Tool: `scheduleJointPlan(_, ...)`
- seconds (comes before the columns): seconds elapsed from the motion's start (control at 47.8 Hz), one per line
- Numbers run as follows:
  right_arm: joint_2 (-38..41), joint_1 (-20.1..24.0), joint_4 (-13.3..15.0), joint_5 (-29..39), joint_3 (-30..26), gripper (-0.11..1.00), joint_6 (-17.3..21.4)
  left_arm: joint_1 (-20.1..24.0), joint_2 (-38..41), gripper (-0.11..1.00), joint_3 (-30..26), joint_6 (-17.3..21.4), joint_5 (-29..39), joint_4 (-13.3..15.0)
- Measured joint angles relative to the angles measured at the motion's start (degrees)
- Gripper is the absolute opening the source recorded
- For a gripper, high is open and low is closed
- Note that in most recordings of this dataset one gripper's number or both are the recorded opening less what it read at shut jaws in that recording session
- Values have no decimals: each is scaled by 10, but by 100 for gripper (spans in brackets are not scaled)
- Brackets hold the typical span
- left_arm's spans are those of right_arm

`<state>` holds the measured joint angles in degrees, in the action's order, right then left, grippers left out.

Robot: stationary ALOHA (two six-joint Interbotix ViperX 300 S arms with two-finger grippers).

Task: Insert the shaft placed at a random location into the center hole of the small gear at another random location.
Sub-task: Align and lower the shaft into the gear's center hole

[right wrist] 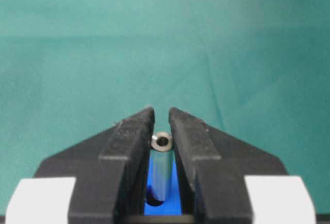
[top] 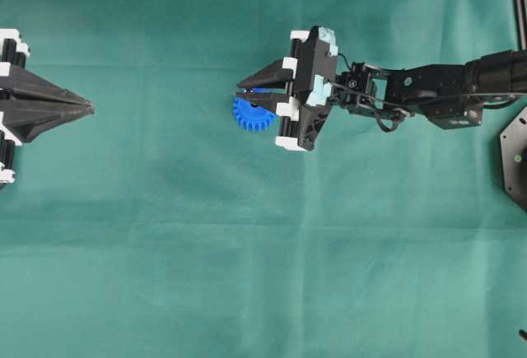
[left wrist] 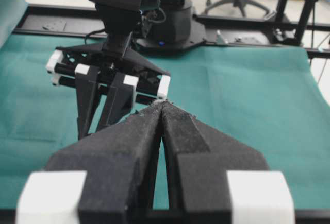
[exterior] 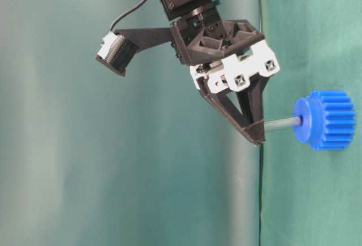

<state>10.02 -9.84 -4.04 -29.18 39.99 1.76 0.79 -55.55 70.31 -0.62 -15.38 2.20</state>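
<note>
From overhead I see the right gripper (top: 249,95) reaching in from the right side, its fingers (top: 262,75) directly over the small gear (top: 253,114), which rests on the green cloth of the worktop (top: 247,276). Part of the blue rim shows below and beside the fingertips. The left gripper (top: 89,109) sits well apart at the left edge, its fingers pressed together into a point.

At table level, I see the right gripper (exterior: 257,134) clamped on one end of the shaft (exterior: 281,124), and the other end of the shaft meets the raised hub of the small gear (exterior: 325,120) at its middle. The center hole itself is partly hidden by the shaft.

From the left wrist camera, I look along the left gripper (left wrist: 163,105), its fingers (left wrist: 129,147) together with nothing between them, toward the right gripper (left wrist: 105,123) across the worktop (left wrist: 247,95).

From the right wrist camera, I see the fingers (right wrist: 131,131) clamped on the shaft (right wrist: 162,162), its hollow top end (right wrist: 163,141) showing between the tips and the blue of the small gear (right wrist: 172,195) just beneath it.
</note>
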Motion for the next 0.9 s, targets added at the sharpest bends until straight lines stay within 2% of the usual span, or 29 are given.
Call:
scheduleJointPlan(0.377,-55,1,2,2,14,14,-3,-1,0,0,0,0,1,0)
scheduleJointPlan(0.691,-54,9,2,1,16,14,-4,0,0,0,0,0,1,0)
scheduleJointPlan(0.901,-20,9,0,-17,16,14,-4,0,0,0,0,0,1,-1)
